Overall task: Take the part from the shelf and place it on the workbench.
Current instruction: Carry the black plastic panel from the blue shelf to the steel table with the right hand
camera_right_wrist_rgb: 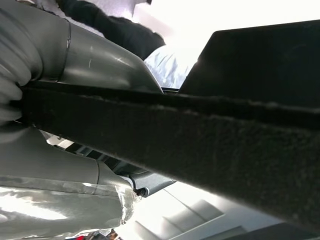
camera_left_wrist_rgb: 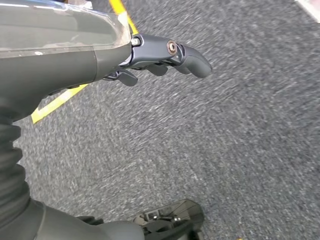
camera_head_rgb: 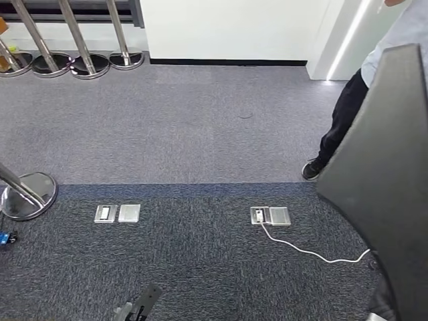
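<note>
One large dark grey flat panel part (camera_head_rgb: 386, 180) at 3 o'clock, clamped in right hand (camera_right_wrist_rgb: 75, 165). Left hand (camera_left_wrist_rgb: 158, 57) empty, fingers loosely spread over grey carpet (camera_head_rgb: 192, 134).

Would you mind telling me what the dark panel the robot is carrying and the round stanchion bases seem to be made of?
The dark panel looks like matte grey moulded sheet with a felt-like fibrous edge in the right wrist view, so pressed fibre or plastic; I cannot be sure. The right hand grips it. The stanchion bases look like polished metal, given their mirror-like reflections.
</note>
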